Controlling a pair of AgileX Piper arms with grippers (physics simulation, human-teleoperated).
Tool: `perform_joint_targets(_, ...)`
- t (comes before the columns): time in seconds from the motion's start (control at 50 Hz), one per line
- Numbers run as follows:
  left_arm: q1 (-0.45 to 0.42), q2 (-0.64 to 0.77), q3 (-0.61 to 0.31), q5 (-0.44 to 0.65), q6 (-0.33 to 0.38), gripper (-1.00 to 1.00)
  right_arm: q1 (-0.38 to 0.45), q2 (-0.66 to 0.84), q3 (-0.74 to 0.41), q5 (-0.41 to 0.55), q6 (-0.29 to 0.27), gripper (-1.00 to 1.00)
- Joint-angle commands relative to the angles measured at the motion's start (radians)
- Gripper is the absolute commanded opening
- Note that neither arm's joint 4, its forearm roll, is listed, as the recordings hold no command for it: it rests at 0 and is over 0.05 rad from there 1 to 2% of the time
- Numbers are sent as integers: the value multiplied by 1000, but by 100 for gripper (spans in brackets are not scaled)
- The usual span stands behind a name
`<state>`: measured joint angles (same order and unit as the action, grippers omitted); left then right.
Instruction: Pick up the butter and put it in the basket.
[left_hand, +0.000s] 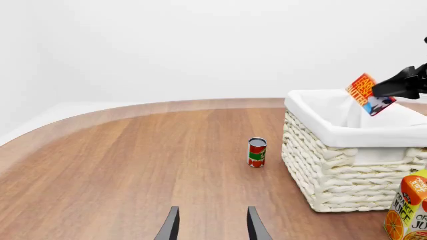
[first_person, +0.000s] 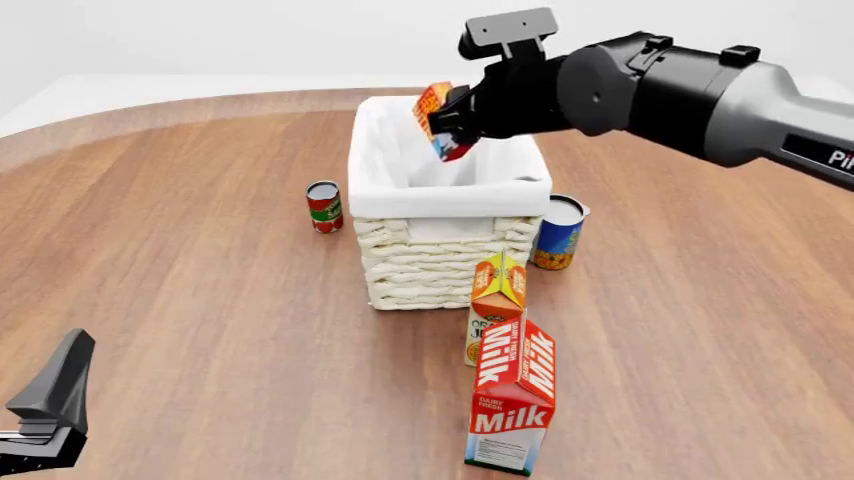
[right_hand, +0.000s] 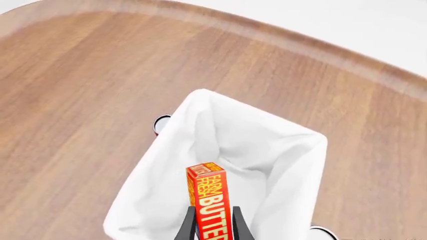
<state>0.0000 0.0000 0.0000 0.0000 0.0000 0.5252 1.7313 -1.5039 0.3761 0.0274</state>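
The butter is a small red-orange box with yellow lettering, held tilted in the air over the basket's opening. My right gripper is shut on the butter, its black fingers clamped on both narrow sides. The basket is cream wicker with a white cloth lining; in the right wrist view it lies directly below the butter and shows nothing inside. In the left wrist view the butter hangs above the basket. My left gripper is open and low, far from the basket.
A small red-and-green can stands left of the basket, a blue can at its right. An orange juice carton and a tall Milk carton stand just in front of the basket. The left arm rests at the near left corner.
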Motion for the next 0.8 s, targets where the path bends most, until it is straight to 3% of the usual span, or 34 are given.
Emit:
perform_joint_targets(0.02,0,0,0,0,0,100,-9,16,-6,-22,15,-100)
perform_joint_targets(0.8,0,0,0,0,0,100,-34,117,-61,-44,19,-100)
